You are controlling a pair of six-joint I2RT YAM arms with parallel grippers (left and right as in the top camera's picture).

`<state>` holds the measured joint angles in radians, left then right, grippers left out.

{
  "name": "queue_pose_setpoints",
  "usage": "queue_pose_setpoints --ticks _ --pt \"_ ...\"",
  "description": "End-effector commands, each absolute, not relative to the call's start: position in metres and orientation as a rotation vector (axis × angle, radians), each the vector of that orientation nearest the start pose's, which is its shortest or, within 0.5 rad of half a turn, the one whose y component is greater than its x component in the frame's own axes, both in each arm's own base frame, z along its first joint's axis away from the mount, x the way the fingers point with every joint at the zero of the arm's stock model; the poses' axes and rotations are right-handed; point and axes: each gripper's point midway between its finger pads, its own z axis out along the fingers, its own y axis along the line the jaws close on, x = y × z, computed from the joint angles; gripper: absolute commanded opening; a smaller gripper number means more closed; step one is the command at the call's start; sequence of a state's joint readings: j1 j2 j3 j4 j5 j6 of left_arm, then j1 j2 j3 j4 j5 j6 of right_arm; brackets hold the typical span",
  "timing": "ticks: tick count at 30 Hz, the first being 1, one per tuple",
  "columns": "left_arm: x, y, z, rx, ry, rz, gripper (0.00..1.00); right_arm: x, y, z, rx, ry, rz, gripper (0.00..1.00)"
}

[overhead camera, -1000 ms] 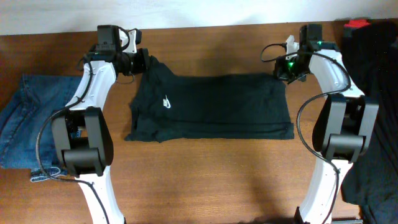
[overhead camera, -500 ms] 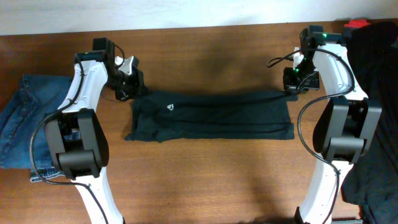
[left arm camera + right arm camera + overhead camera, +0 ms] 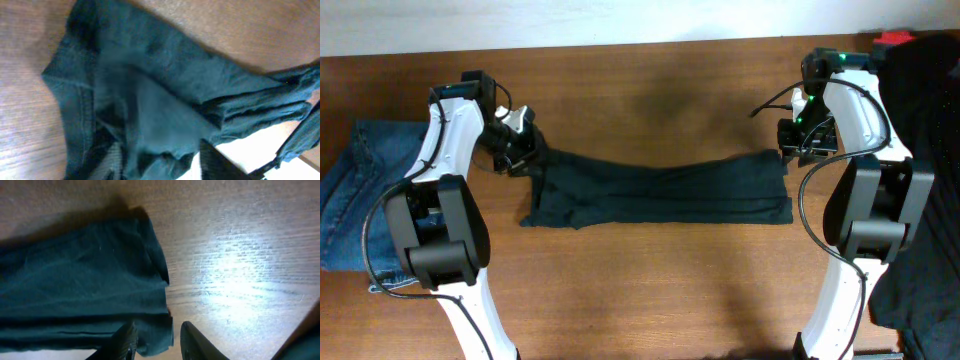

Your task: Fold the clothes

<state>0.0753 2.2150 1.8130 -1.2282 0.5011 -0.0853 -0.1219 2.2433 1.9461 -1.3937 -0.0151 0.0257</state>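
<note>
The clothes, a black T-shirt [image 3: 660, 190], lie as a long narrow band across the middle of the wooden table [image 3: 660, 290], and no logo shows. My left gripper [image 3: 525, 155] hangs over the band's far left corner. In the left wrist view its fingers [image 3: 112, 160] stand apart, with slack folds of the T-shirt [image 3: 160, 90] draped between them. My right gripper [image 3: 798, 148] is at the far right corner. In the right wrist view that gripper [image 3: 157, 342] is open, and a loose corner of the T-shirt [image 3: 80, 280] lies between the jaws, clear of the right finger.
Blue jeans [image 3: 350, 200] lie at the table's left edge beside my left arm. A heap of dark cloth [image 3: 930, 150] covers the right edge, with a red object [image 3: 893, 38] at the back right corner.
Both grippers carried the T-shirt's far edge toward the front, folding it into a narrower band and hiding the logo. Both jaws have then come apart from shut.
</note>
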Motion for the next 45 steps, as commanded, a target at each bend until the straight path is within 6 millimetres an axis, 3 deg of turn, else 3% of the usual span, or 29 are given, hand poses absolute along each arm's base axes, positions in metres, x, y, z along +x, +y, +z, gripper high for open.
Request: queue_pose_setpoints --ticks 1,6,13,20,28,43,45 --pt "0.42 -0.046 0.076 -0.247 3.064 -0.755 0.61 0.415 -0.048 0.078 0.243 3.179 0.029 0.34" --pt "0.416 -0.046 0.076 -0.253 3.076 -0.758 0.66 0.43 -0.039 0.076 0.239 3.125 0.124 0.34" --pt "0.416 -0.046 0.076 -0.253 3.076 -0.758 0.66 0.44 -0.028 0.054 0.206 3.107 0.157 0.36" --pt "0.416 -0.046 0.076 -0.253 3.076 -0.758 0.66 0.46 -0.015 0.044 0.148 3.051 0.151 0.45" --pt "0.417 -0.046 0.076 -0.252 3.073 -0.758 0.67 0.457 -0.016 0.025 0.152 3.093 0.143 0.45" --pt "0.417 -0.046 0.076 -0.252 3.074 -0.757 0.68 0.445 -0.016 0.007 0.162 3.145 0.147 0.44" --pt "0.417 -0.046 0.076 -0.252 3.074 -0.757 0.68 0.444 -0.016 0.004 0.162 3.146 0.147 0.33"
